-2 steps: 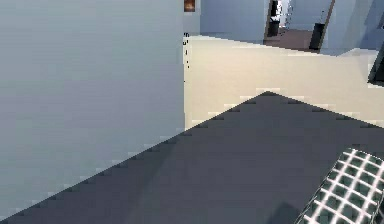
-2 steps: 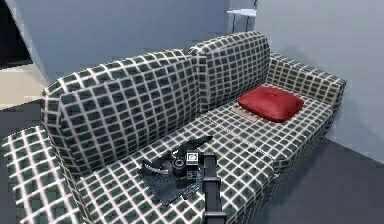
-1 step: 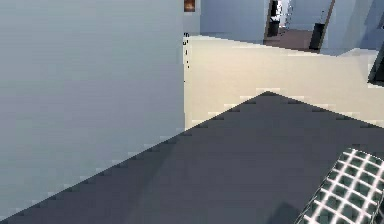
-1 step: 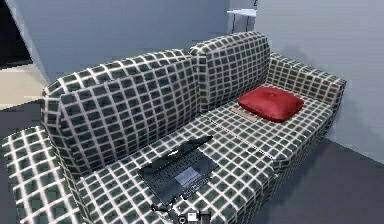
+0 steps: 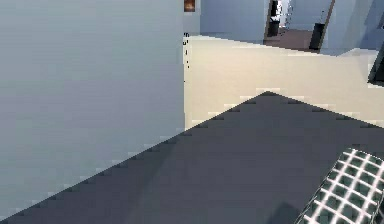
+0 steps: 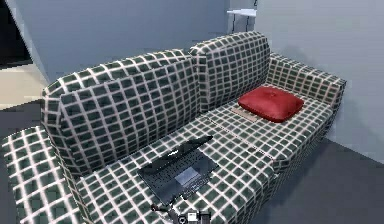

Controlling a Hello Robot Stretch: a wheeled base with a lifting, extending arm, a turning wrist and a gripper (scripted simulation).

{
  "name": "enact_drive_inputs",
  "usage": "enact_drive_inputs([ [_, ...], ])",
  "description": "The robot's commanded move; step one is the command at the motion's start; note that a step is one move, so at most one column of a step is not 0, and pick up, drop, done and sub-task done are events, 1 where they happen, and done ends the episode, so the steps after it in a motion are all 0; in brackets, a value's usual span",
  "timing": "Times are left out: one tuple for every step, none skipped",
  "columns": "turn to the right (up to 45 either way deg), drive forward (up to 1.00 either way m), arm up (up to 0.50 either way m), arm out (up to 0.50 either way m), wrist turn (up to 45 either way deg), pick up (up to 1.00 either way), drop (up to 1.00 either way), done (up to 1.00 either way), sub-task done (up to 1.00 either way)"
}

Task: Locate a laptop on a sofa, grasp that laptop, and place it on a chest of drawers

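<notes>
Grasping the laptop (image 6: pixel 181 170) on the sofa (image 6: pixel 120 105) calls for lowering my pincer (image 6: pixel 168 210) squarely onto its near edge; whether the pincer holds anything, I cannot tell.

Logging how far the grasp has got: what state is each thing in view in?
laptop: lid open, lying on the sofa's seat.
red cushion: lying flat on the seat, toward the arm side view's right.
sofa: upright, bearing both.
gripper: at the seat's front edge by the laptop; cannot tell whether it holds anything.
</notes>
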Motion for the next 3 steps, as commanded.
enact_drive_inputs([
  [0.0,0.0,0.1,0.0,0.0,0.0,0.0,0.0,0.0],
  [0.0,0.0,0.48,0.0,0.0,0.0,0.0,0.0,0.0],
  [0.0,0.0,0.0,0.0,-45.0,0.0,0.0,0.0,0.0],
])
